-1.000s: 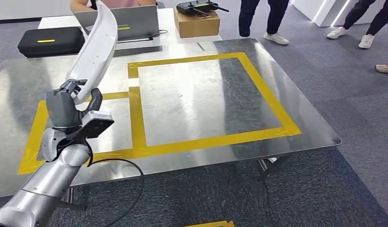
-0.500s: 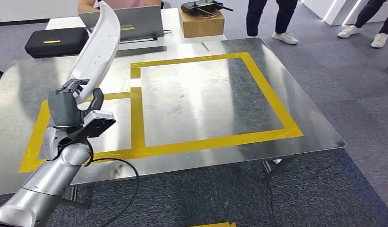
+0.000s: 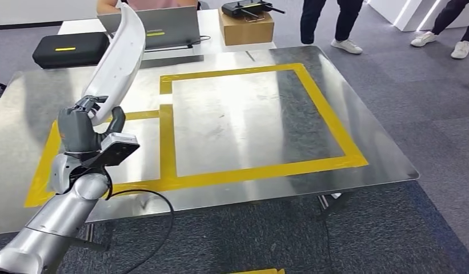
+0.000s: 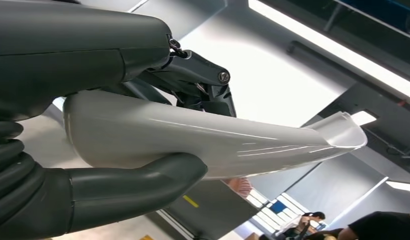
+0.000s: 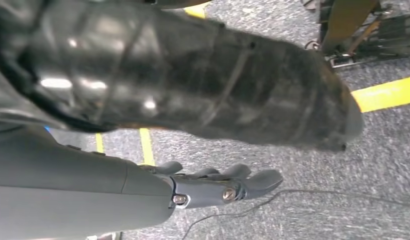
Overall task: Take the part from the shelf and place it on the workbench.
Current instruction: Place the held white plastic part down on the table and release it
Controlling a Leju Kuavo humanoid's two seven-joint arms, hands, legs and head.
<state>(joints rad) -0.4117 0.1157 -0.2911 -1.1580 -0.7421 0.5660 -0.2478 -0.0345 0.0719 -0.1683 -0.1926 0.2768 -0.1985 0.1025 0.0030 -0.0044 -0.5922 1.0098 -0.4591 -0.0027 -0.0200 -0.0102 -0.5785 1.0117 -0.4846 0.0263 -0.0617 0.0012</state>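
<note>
Left hand [image 3: 83, 128] fingers [image 4: 203, 85] clasp one white part [image 3: 115, 60]; right hand [image 5: 207, 185] empty, fingers apart

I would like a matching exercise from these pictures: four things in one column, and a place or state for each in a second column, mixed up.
Things:
1. white curved part
2. cardboard box
3. black case
4. right hand

Places or states:
a. hangs over the grey floor, holding nothing
b. held upright by the left hand
c. behind the workbench, far left
d. behind the workbench, with a black controller on top

Pairs: 1-b, 2-d, 3-c, 4-a
</note>
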